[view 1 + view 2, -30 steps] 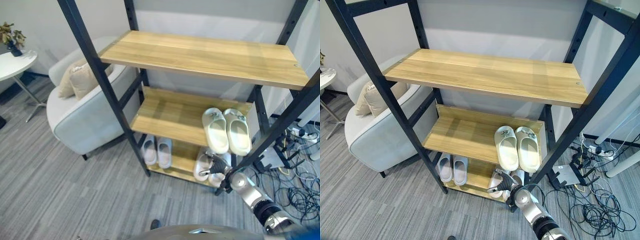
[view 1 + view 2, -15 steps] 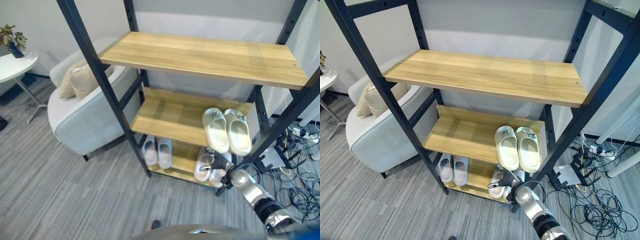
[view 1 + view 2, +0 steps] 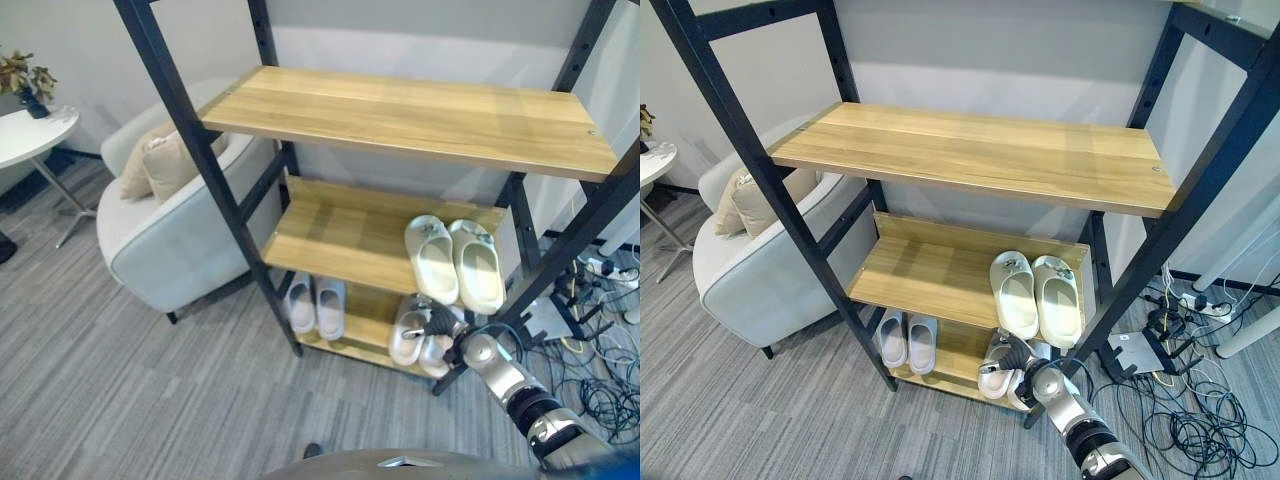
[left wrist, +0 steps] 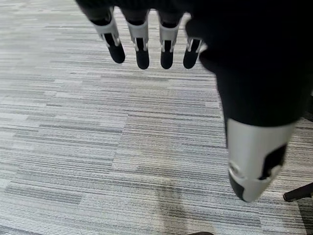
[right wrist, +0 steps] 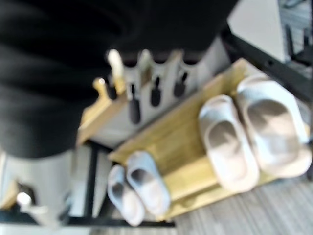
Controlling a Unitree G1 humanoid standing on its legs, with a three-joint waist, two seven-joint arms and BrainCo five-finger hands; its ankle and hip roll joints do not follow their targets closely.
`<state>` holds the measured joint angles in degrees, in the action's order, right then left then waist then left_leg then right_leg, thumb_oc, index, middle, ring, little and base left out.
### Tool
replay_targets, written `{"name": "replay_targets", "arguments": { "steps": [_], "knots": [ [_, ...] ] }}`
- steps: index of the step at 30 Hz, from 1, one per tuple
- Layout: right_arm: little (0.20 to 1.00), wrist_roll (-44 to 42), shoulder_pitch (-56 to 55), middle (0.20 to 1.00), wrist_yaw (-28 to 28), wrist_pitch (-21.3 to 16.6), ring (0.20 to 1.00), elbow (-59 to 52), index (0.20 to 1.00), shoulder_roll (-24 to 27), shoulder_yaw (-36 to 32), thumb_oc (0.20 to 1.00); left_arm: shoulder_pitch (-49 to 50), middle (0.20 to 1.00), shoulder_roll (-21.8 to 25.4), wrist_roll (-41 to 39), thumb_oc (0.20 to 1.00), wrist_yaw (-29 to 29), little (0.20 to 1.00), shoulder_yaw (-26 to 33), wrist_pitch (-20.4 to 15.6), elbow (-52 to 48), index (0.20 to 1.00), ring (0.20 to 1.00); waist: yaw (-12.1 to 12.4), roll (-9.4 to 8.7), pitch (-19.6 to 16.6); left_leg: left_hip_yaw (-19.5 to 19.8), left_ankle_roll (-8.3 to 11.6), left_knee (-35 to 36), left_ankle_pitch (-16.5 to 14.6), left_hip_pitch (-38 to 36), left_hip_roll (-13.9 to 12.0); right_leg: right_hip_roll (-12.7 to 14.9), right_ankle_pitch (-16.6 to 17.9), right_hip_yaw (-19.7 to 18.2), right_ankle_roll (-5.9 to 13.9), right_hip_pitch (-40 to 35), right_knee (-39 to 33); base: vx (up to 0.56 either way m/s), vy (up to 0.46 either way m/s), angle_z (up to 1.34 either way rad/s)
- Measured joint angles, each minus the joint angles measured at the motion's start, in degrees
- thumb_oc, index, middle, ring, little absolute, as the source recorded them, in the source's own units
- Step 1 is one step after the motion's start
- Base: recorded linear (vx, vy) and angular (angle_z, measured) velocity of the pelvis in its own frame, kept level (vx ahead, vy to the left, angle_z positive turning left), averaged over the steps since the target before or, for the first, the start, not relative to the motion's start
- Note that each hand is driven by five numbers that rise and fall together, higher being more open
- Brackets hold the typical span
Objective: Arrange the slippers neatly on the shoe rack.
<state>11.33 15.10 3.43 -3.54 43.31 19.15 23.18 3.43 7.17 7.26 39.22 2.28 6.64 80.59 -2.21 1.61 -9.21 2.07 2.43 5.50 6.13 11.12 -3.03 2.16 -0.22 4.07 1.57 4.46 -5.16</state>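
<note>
The shoe rack has three wooden shelves in a black frame. A cream pair of slippers lies side by side at the right of the middle shelf. On the bottom shelf a pale blue-grey pair lies at the left and a white pair at the right. My right hand is low at the rack's front right post, right over the white pair. In the right wrist view its fingers are straight and hold nothing, with the white pair past them. My left hand hangs open over the carpet.
A light grey armchair with a beige cushion stands left of the rack, and a round white side table sits further left. Cables and a power strip lie on the floor at the right. Grey carpet lies in front.
My right hand has moved a little up and in toward the white pair on the bottom shelf. The slippers have stayed put.
</note>
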Motion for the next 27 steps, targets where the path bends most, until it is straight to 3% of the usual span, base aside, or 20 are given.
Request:
{"name": "replay_targets", "arguments": {
  "steps": [27],
  "knots": [
    [1.0, 0.9, 0.8, 1.0, 0.4, -0.1, 1.0, 5.7, 1.0, -1.2, 0.5, 1.0, -0.3, 1.0, 0.1, -1.1, 1.0, -0.5, 1.0, 0.1, 2.0, 0.5, 1.0, 1.0, 0.1, -0.36, -1.9, 0.1, -0.06, 0.0, 0.0, -0.4, 0.1, 0.0, 0.0, 0.2, 0.11, -0.5, 0.0, 0.0, 0.0, 0.0]
  ]
}}
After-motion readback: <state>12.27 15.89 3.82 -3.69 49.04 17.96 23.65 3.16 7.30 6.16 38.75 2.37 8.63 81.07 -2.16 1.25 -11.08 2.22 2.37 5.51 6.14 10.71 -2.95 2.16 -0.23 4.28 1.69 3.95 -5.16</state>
